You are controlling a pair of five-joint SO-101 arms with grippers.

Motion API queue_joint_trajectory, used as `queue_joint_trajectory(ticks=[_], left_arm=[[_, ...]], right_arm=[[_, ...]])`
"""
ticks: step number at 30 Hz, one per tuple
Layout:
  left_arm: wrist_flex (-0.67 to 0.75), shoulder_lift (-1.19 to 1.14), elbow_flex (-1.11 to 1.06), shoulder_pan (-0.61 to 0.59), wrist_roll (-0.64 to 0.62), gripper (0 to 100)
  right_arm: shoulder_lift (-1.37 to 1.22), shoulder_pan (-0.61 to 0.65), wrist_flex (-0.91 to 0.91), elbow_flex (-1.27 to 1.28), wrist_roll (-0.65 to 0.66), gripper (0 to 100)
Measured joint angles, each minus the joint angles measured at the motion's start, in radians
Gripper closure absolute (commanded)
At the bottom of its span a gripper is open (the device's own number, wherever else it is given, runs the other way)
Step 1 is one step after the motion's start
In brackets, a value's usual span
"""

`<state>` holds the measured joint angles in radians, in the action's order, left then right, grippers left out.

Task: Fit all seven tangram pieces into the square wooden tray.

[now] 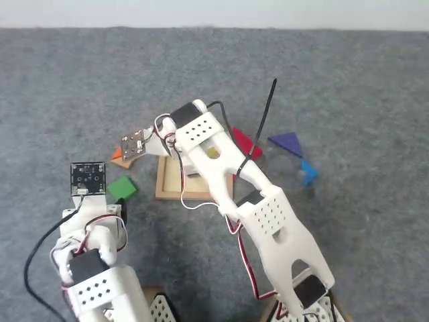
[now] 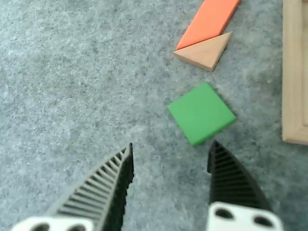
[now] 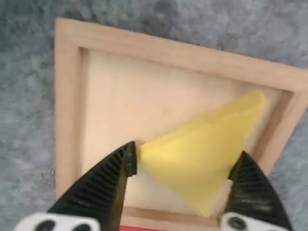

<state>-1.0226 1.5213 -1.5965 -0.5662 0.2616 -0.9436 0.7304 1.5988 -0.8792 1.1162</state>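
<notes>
Possibly the yellow triangle (image 3: pixel 202 154) ends up propped on the wall of the wooden tray (image 3: pixel 168 48), because it looks tilted (one corner is close to the rim). The right gripper (image 3: pixel 186 156), spread wide, is letting go of this piece. The left gripper (image 2: pixel 172 146) hangs open and empty over the green square (image 2: pixel 201 113), left of the tray.
</notes>
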Motion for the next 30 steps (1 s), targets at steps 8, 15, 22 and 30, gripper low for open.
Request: queue_joint_trajectory(ticks=[8,15,22,30], left_arm=[[0.0,0.0,0.0,0.0,0.0,76],[0.0,0.0,0.0,0.0,0.003,76],[0.0,0.0,0.0,0.0,0.006,76],[0.0,0.0,0.0,0.0,0.006,76]], right_arm=[[0.0,-0.009,0.078,-0.098,0.006,57.1],[0.0,-0.017,0.157,-0.304,-0.137,57.5],[0.0,-0.017,0.157,-0.327,-0.341,90.4],[-0.041,0.066,0.157,-0.333,-0.505,95.2]])
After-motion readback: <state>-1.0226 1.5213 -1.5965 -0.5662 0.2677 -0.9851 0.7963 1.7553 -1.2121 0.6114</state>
